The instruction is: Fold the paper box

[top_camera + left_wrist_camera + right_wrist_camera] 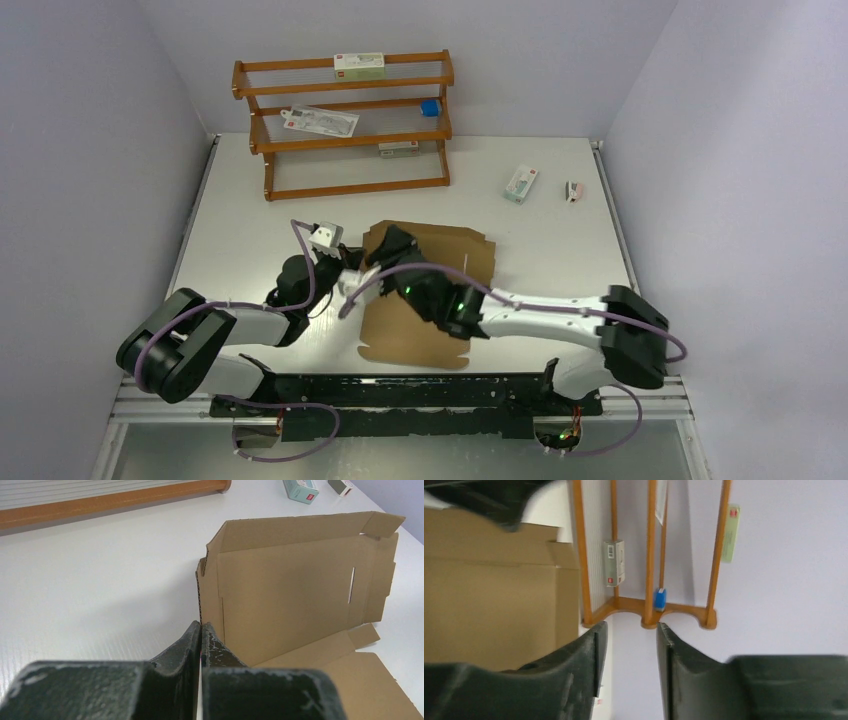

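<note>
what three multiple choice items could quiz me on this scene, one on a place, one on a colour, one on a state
1. Where does the wooden rack stand?
A) far side of the table, left of centre
B) near right corner
C) near left corner

2. What colour is the small block on the rack's middle shelf?
A) red
B) blue
C) yellow

3. How is the cardboard box?
A) lying fully flat
B) closed up
C) partly folded, far wall raised

Answers: 1 A, the top view shows it by the back wall on the left; 2 B, it shows blue in the top and right wrist views; 3 C, the left wrist view shows a wall standing while the near flap lies flat.
</note>
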Robot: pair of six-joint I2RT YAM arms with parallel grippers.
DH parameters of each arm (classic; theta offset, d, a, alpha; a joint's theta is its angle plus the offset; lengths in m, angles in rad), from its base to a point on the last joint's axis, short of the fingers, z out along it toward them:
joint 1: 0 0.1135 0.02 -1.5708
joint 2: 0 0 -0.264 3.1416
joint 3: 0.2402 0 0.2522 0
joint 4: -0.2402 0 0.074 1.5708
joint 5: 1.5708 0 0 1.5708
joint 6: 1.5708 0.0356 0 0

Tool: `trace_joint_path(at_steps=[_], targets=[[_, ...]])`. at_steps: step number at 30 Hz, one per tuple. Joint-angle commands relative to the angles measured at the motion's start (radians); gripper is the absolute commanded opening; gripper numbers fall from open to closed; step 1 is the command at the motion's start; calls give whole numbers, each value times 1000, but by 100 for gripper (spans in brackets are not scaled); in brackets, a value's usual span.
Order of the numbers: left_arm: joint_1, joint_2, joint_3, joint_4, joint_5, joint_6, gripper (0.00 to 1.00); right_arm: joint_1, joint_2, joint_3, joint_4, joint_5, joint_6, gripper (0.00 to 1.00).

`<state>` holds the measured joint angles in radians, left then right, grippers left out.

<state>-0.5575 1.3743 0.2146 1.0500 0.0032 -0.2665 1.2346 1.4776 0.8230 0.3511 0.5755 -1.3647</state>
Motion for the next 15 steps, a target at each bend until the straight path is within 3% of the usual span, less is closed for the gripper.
trace_joint_path(at_steps=[1,8,15], targets=[[-2,-11,8,17,-2,40,5,-120,-94,135,-422,-176,306,53],[-2,-22,28,11,0,75,5,-339,-54,353,-725,-460,457,61],[-1,-14,41,19,-1,93,5,-488,54,526,-904,-613,531,65]])
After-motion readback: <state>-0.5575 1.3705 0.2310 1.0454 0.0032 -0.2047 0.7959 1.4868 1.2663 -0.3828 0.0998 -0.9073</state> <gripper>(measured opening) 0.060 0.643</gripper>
